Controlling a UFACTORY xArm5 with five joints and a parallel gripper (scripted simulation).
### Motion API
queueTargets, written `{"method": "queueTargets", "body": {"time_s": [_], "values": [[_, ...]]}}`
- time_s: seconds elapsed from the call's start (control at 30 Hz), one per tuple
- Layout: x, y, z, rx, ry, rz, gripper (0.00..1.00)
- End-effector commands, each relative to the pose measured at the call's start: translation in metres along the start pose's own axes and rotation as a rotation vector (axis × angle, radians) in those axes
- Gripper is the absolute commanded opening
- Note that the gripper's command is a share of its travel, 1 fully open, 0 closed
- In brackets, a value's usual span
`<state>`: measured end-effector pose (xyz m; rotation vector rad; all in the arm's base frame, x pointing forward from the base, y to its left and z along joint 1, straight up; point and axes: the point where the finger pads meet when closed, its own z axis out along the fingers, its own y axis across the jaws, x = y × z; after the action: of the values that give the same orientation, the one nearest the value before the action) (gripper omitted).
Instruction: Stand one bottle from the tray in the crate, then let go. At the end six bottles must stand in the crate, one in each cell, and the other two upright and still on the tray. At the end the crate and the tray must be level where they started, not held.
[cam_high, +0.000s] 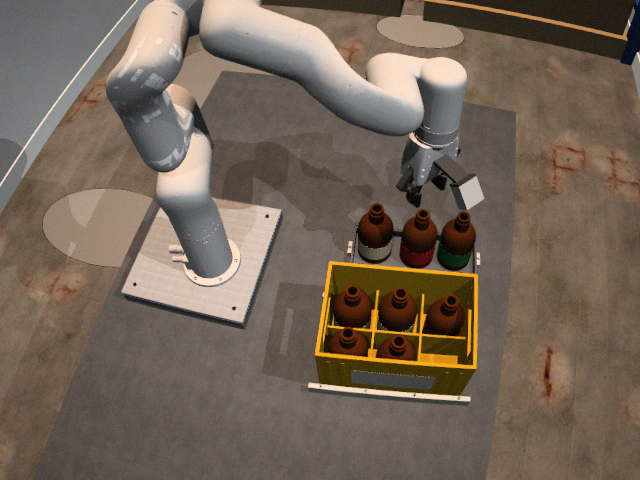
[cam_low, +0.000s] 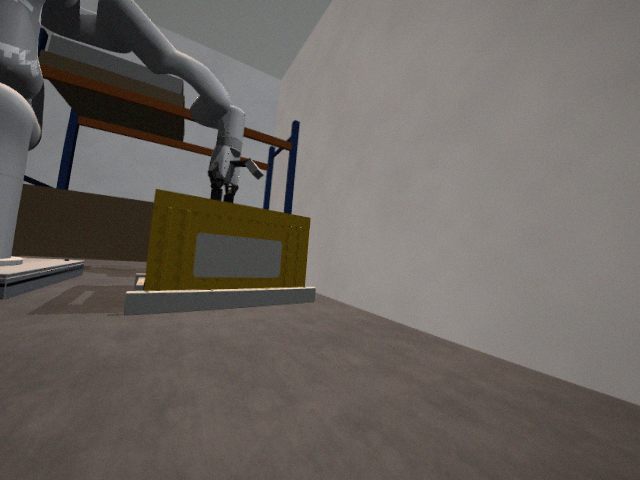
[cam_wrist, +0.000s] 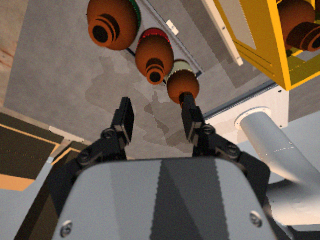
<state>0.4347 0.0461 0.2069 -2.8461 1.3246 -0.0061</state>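
Three brown bottles stand in a row on the tray (cam_high: 475, 257): one with a white label (cam_high: 375, 233) (cam_wrist: 182, 84), one with a red label (cam_high: 419, 238) (cam_wrist: 154, 54) and one with a green label (cam_high: 456, 236) (cam_wrist: 112, 21). The yellow crate (cam_high: 398, 269) (cam_low: 170, 242) (cam_wrist: 278, 50) stands just in front of the tray and holds several brown bottles; its front right cell (cam_high: 445, 349) is empty. My gripper (cam_high: 422, 191) (cam_low: 223, 194) (cam_wrist: 157, 105) is open and empty. It hangs above the floor mat just behind the tray, higher than the bottle necks and closest to the red-label bottle.
The arm's base plate (cam_high: 155, 281) lies left of the crate. A white rail (cam_high: 387, 393) (cam_low: 217, 298) runs along the crate's front. A blue and orange shelf rack (cam_low: 292, 155) stands behind, and a plain wall (cam_low: 465, 180) runs along the right.
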Motion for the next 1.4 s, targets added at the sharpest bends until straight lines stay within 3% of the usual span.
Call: {"method": "queueTargets", "body": {"time_s": [0.0, 1.37], "values": [[0.001, -0.001, 0.001, 0.003, 0.002, 0.0, 0.65], [0.001, -0.002, 0.041, 0.003, 0.002, 0.0, 0.65]]}}
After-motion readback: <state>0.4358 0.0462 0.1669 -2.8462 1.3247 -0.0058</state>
